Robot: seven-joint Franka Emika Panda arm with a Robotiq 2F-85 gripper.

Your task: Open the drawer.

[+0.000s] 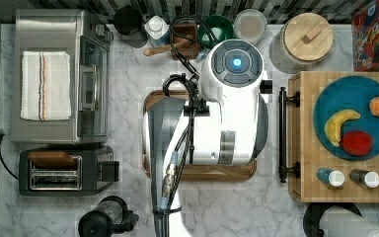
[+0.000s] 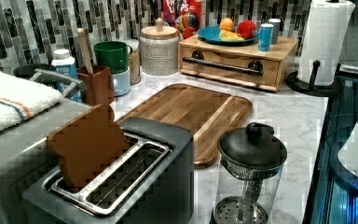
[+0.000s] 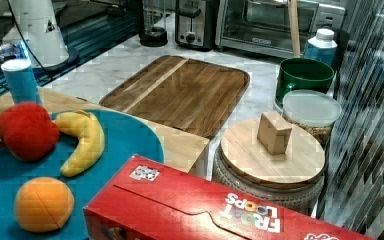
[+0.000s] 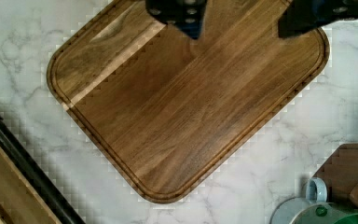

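The drawer (image 2: 230, 70) sits closed in the pale wooden unit at the top view's right, its black bar handle (image 1: 282, 134) facing the brown tray (image 4: 182, 98). The hand (image 4: 242, 21) hangs above that tray, fingers spread and empty. The approach seems just beginning; next it must reach and grip the handle.
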